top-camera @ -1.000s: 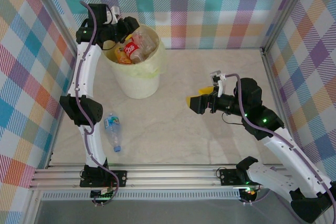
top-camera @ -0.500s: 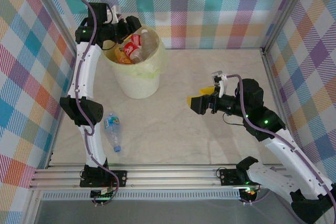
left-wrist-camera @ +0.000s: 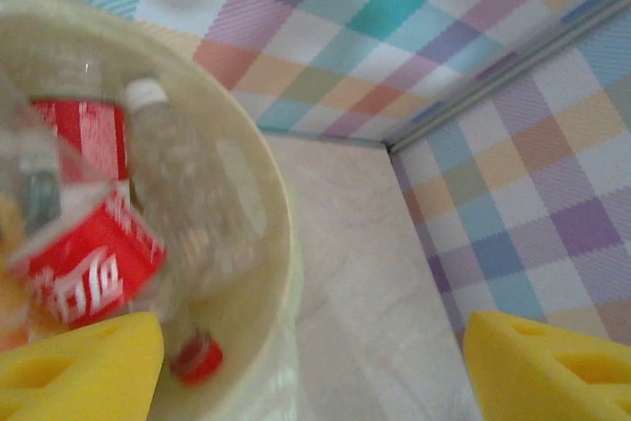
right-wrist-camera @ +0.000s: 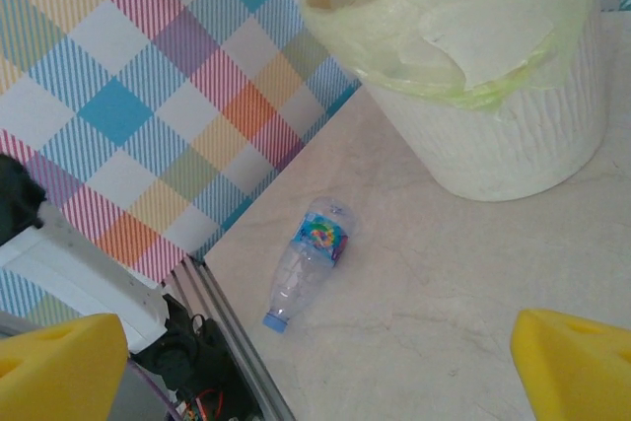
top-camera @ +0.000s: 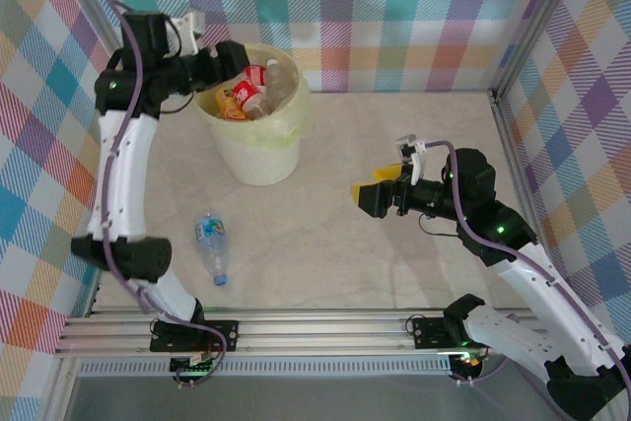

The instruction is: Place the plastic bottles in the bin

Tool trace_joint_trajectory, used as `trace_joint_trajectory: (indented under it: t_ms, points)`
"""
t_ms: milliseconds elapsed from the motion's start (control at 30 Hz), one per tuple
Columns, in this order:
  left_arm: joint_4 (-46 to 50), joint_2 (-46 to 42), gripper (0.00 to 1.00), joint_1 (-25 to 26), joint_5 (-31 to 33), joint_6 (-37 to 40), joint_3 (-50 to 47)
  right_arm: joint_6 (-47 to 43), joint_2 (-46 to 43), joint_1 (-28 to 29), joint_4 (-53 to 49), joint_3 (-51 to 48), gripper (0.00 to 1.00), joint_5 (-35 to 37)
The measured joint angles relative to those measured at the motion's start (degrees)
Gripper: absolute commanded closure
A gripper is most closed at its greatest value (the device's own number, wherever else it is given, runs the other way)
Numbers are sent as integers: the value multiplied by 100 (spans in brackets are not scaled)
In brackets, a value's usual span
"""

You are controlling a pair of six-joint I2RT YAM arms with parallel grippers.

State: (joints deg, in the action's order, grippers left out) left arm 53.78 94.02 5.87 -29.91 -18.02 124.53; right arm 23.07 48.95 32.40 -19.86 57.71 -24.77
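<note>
The pale-yellow bin (top-camera: 258,155) stands at the back left and holds several plastic bottles (top-camera: 258,89). In the left wrist view two red-labelled bottles (left-wrist-camera: 87,255) and a clear white-capped one (left-wrist-camera: 166,160) lie inside its rim (left-wrist-camera: 287,244). My left gripper (top-camera: 227,62) hovers at the bin's left rim. It is open (left-wrist-camera: 315,382), with its yellow pads (left-wrist-camera: 79,367) wide apart and nothing between them. One clear bottle with a blue label and blue cap (top-camera: 211,246) lies on the table (right-wrist-camera: 311,255). My right gripper (top-camera: 381,182) is open mid-table, pointing towards it (right-wrist-camera: 315,372).
Checked walls close in the table at the back and both sides. A metal rail (top-camera: 296,327) runs along the near edge, and its end and cables (right-wrist-camera: 212,342) lie just beyond the loose bottle. Bare marble tabletop (top-camera: 325,244) stretches between the bin and my right gripper.
My left gripper has opened wider and pulled back left from over the bin, with its elbow swinging out left. The bottles in the bin have shifted. The right arm has stayed still.
</note>
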Motion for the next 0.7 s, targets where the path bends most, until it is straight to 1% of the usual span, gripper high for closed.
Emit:
trace_joint_trajectory:
  t_ms: [67,167,300,400,467,600,700]
  points:
    - [44,-614,15,0,227,122,-688,0,9,0,-33,0,0,-81]
    - [282,-1399,14,0,776,273,-1670,-2,37,0,-140,0,0,-214]
    - [660,-2227,11,2,1416,260,-3071,-7,136,0,-232,2,0,-431]
    - [890,-2667,9,4,1792,114,-4079,-4,201,4,-260,2,0,-546]
    - [981,-2918,8,7,1932,-17,-4789,-4,212,20,-278,2,0,-597]
    - [1062,-3220,8,61,2024,-282,-5963,-2,212,31,-284,2,0,-638]
    - [1056,-3335,8,149,2170,-476,-6614,-2,225,31,-282,2,0,-667]
